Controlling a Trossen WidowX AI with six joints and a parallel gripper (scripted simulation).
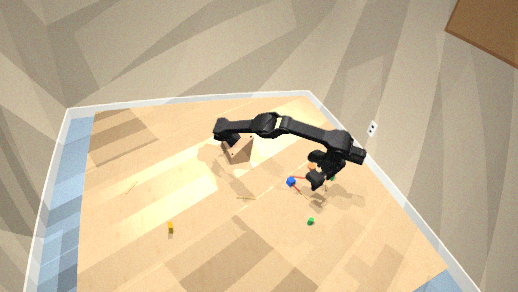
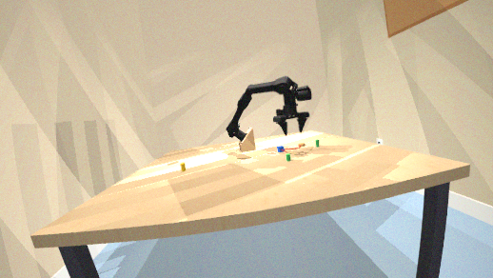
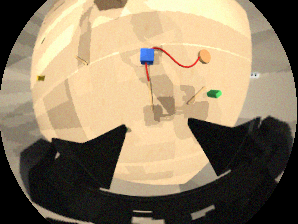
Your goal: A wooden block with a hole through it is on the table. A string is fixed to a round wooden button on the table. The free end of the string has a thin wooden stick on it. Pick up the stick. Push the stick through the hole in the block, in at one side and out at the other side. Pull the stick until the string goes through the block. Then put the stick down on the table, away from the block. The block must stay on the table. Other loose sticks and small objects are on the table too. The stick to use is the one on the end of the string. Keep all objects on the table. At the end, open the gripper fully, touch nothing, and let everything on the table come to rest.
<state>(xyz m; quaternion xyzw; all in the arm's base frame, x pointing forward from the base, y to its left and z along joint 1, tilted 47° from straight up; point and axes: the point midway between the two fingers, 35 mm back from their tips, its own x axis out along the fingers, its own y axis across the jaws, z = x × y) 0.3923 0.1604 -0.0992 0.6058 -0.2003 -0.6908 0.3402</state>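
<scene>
High top view, low exterior, close downward wrist

From above, the gripper (image 1: 320, 185) (image 2: 293, 132) (image 3: 157, 124) partly covers the button (image 1: 311, 165) (image 2: 302, 145) (image 3: 204, 56), at two o'clock from the blue block (image 1: 291, 181) (image 2: 280, 148) (image 3: 147, 56); the block's hole is too small to make out; the picture's edge crops the brown panel (image 1: 492, 32) (image 2: 419, 14) at two o'clock
</scene>
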